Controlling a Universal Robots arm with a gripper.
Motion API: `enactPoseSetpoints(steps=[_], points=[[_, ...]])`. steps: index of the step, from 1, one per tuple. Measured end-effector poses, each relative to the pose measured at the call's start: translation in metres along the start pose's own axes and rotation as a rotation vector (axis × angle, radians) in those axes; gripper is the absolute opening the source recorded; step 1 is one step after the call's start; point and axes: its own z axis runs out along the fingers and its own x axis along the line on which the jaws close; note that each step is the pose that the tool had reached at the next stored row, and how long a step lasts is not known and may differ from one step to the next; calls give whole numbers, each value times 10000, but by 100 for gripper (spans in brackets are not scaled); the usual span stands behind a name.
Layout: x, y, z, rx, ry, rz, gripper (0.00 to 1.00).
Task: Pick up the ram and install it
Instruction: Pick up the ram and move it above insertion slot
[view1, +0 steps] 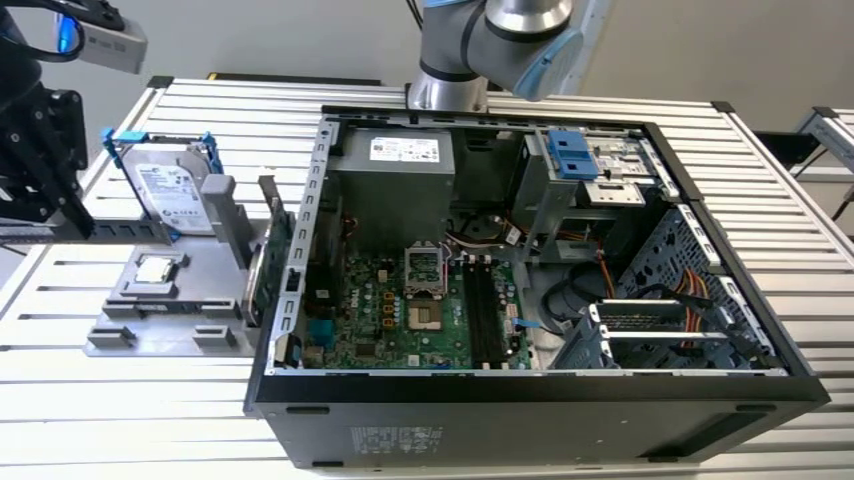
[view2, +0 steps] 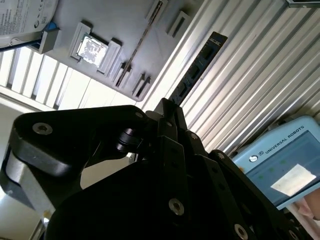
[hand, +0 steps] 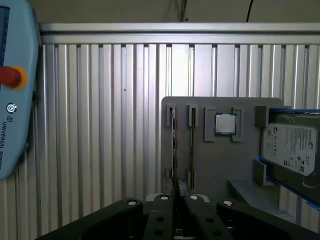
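Note:
The ram (view2: 196, 67) is a long dark stick with a row of chips, and its middle is clamped between the black fingers of my gripper (view2: 167, 107). In the first wrist view the ram (hand: 173, 145) shows edge-on, rising from the shut gripper (hand: 175, 189) over the grey holder tray (hand: 215, 160). In the exterior view the gripper (view1: 60, 205) hangs at the far left, raised beside the tray (view1: 160, 320). The open computer case (view1: 534, 395) lies in the middle, with long dark memory slots (view1: 487, 310) on its green motherboard.
The tray also holds a hard drive (view1: 174, 190) in a blue caddy, a square silver processor (view1: 156, 268) and an upright green card (view1: 274, 250). A teach pendant (hand: 15, 90) lies on the slatted metal table (view1: 120, 420). The arm's base (view1: 447, 90) stands behind the case.

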Motion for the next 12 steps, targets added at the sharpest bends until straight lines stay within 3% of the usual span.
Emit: enactPoseSetpoints(steps=[12], points=[[1, 0, -54, 0, 0, 0, 0]])
